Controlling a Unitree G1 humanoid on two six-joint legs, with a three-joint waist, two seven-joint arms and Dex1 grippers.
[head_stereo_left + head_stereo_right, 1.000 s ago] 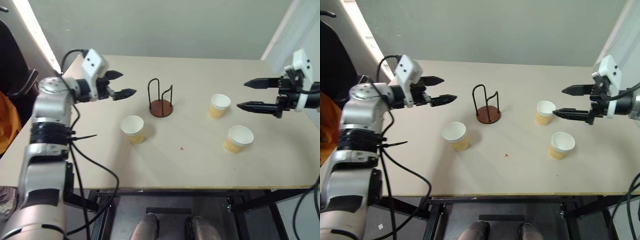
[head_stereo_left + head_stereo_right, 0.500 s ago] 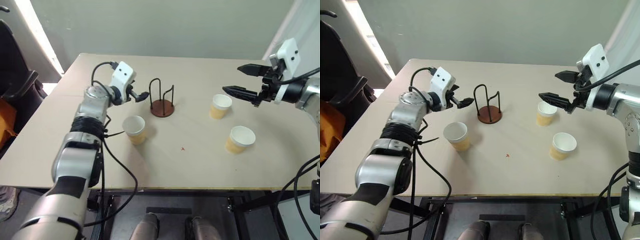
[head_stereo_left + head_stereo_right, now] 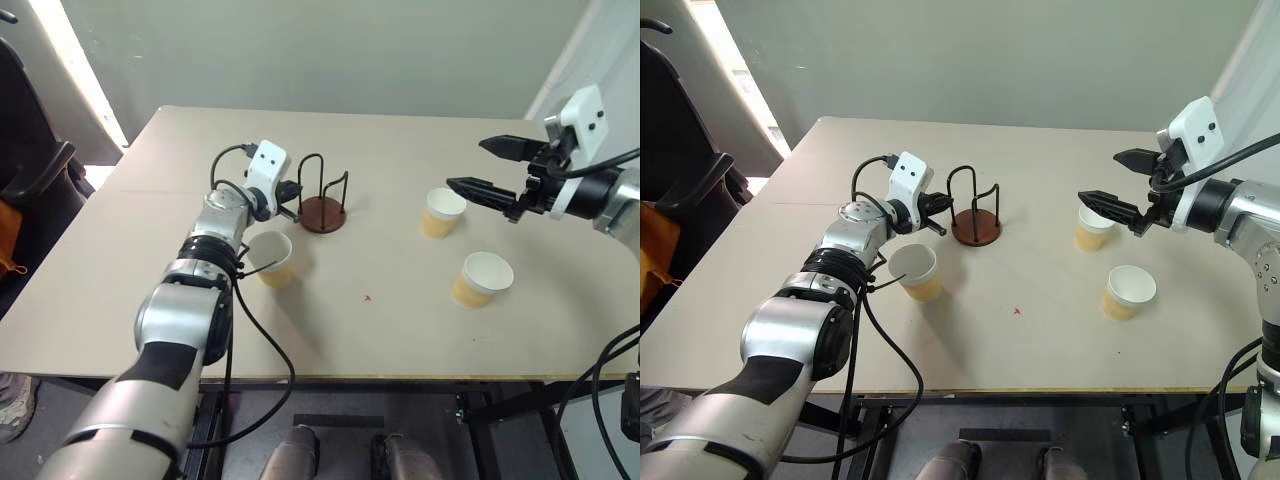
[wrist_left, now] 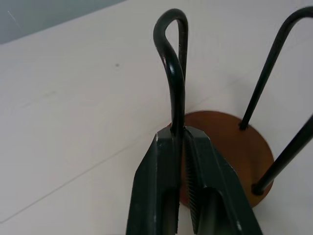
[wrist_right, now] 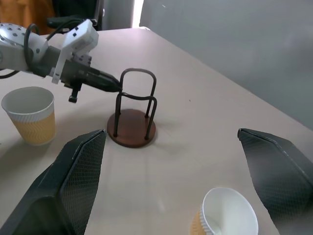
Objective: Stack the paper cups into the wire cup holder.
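Left eye view: the wire cup holder (image 3: 322, 196) stands upright on the counter (image 3: 400, 330), toward its far middle. The left claw (image 3: 291, 191) reaches in from the robot's left and meets the nearest wire loop. Three paper cups rest upright on the counter: one (image 3: 270, 257) just in front of the left arm, near the holder; one (image 3: 440, 212) under the right claw (image 3: 487, 168); one (image 3: 480, 279) nearer the front edge on the right. The holder is empty.

Right eye view: same layout. The right claw hangs above the far right cup with its jaws spread wide and nothing between them.

Left wrist view: the left claw's fingers (image 4: 161, 171) are pressed together on the middle part of one wire loop (image 4: 172, 63), well above the reddish-brown base (image 4: 230, 147). The grip is narrow, closed on the wire.

Right wrist view: the right claw's fingers (image 5: 68, 181) stand far apart. The far right cup (image 5: 227, 215) sits below and between them, not touched. The left claw is seen pinching the holder's loop.

Step in hand, as a judgement: the left claw has gripped the holder to lift and move it while the right waits open. No cup is stacked yet.

Next move, as a judgement: lift the holder with the left claw and carry it to the right, toward the middle of the table.
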